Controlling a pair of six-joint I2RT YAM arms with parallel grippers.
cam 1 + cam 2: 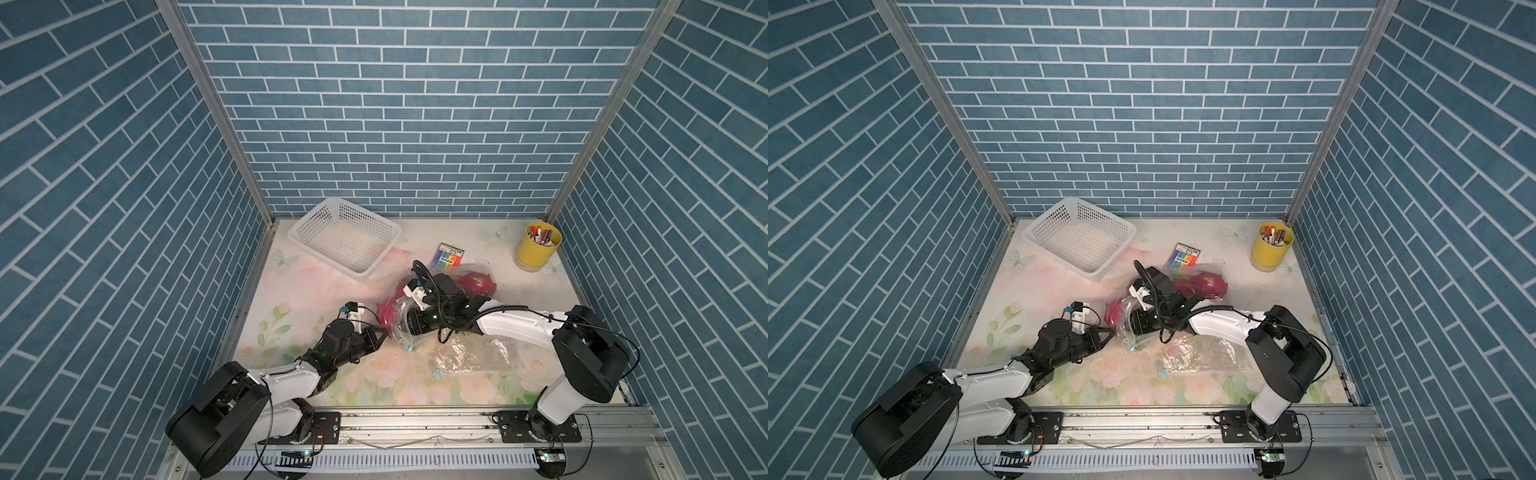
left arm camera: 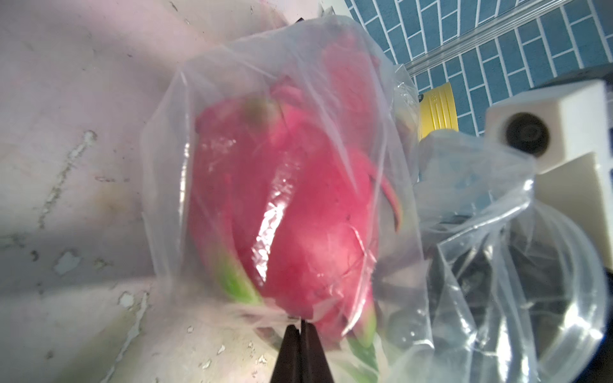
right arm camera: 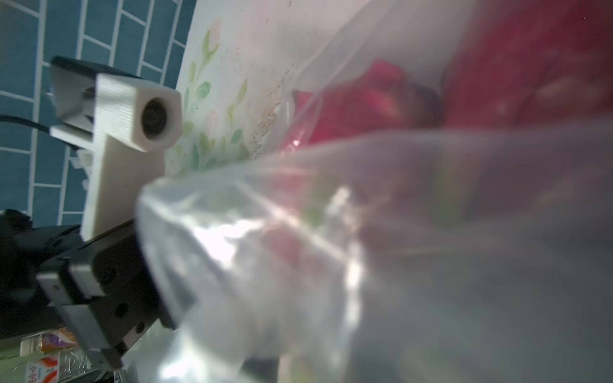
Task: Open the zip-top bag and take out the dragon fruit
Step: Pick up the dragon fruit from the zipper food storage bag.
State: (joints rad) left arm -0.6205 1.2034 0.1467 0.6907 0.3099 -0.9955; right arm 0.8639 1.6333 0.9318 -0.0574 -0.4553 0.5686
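Note:
A pink dragon fruit with green tips lies inside the clear zip-top bag at mid-table, and shows in both top views. My left gripper is shut, pinching the bag's film at the near end of the fruit; a top view shows the left gripper at the bag's left side. My right gripper reaches into the bag's crumpled mouth from the right. In the right wrist view plastic film covers the lens and hides the jaws; red fruit shows through it.
Another dragon fruit lies behind the right arm under clear plastic. A flat clear bag lies near the table's front. A white basket stands at the back left, a yellow cup of markers at the back right, a highlighter pack between them.

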